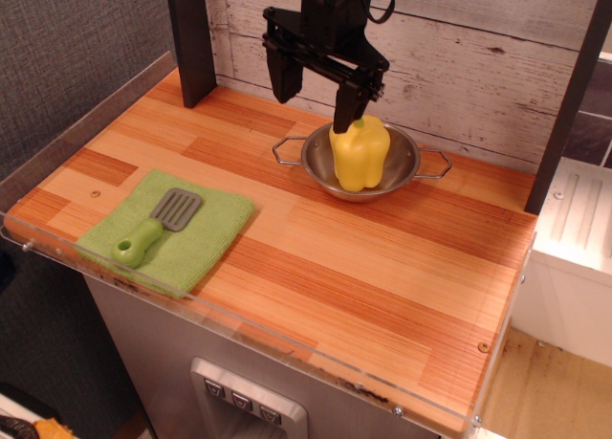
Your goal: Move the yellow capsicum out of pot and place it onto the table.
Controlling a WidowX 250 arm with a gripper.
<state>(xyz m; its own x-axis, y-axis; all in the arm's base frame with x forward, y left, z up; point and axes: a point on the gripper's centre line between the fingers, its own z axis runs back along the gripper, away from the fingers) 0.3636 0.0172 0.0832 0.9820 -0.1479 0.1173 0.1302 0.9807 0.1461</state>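
The yellow capsicum point(360, 154) stands upright in the shiny steel pot point(405, 169) at the back of the wooden table point(363, 267). My black gripper point(316, 102) is open and empty, hanging just behind and to the left of the capsicum. Its right finger point(346, 109) sits close to the capsicum's stem; whether it touches I cannot tell. Its left finger point(284, 80) is over the table behind the pot's left handle point(285, 152).
A green cloth point(172, 230) lies at the front left with a green-handled grey spatula point(158, 225) on it. A dark post point(191, 37) stands at the back left, another at the right. A plank wall point(459, 47) backs the table. Clear acrylic point(239, 334) edges the front.
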